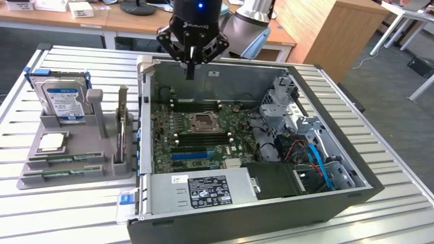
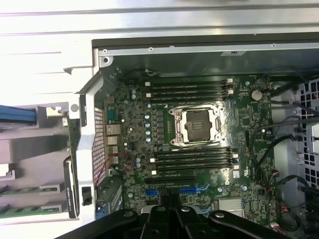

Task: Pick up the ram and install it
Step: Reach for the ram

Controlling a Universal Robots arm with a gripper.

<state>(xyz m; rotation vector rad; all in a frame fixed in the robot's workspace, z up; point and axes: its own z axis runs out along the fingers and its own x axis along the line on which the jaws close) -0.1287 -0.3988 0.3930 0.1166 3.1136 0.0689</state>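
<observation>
Two ram sticks, thin green boards, lie flat in the front slots of a grey holder: one ram (image 1: 66, 158) (image 2: 25, 189) and a second like it (image 1: 56, 173) (image 2: 25, 210). My gripper (image 1: 192, 68) (image 2: 169, 201) hangs over the back wall of the open computer case (image 1: 352, 195), well away from both sticks. Its fingers are shut together with nothing between them. Below it lies the motherboard with black memory slots on both sides of the CPU socket (image 1: 202, 122) (image 2: 195, 125): one bank of slots (image 1: 195, 107) (image 2: 189, 89) and another (image 1: 203, 138) (image 2: 192, 159).
The grey holder (image 1: 101, 170) also carries a blue-labelled hard drive (image 1: 64, 96), an upright expansion card (image 1: 122, 127) and a square chip (image 1: 52, 143). Inside the case are a power supply (image 1: 203, 190), drive cages (image 1: 281, 104) and cables (image 1: 315, 157). Desks stand behind the slatted table (image 1: 68, 213).
</observation>
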